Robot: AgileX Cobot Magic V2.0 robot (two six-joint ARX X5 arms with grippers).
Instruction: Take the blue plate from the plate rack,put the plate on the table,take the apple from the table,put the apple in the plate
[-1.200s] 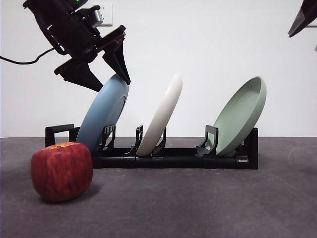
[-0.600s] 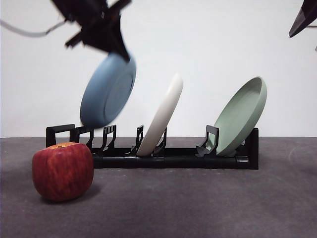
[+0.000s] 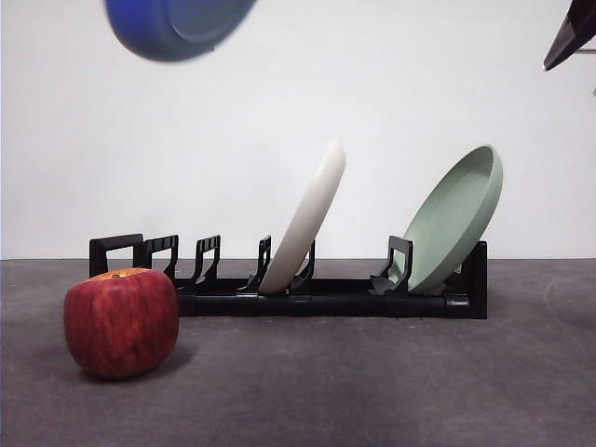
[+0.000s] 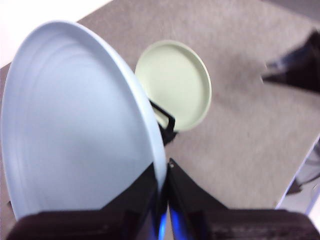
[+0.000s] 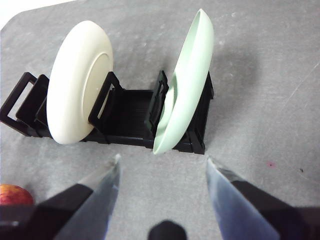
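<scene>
The blue plate [image 3: 177, 23] hangs high above the left end of the plate rack [image 3: 289, 289], clear of its slots, cut off by the top edge of the front view. My left gripper [image 4: 162, 200] is shut on the plate's rim; the plate [image 4: 75, 125] fills the left half of the left wrist view. The gripper itself is out of the front view. The apple [image 3: 121, 321] sits on the table [image 3: 372, 391] in front of the rack's left end, and shows at the edge of the right wrist view [image 5: 15, 194]. My right gripper [image 5: 162, 172] is open, high above the rack.
A cream-white plate [image 3: 303, 219] leans in the rack's middle slots and a pale green plate [image 3: 452, 219] leans at its right end; both show in the right wrist view [image 5: 77, 82] [image 5: 185, 85]. The right arm's black tip [image 3: 568, 37] shows at the top right corner.
The blue plate has been lifted out of the rack's left slots and carried up to the top edge of the front view. The left arm has risen out of that view. The apple stays put.
</scene>
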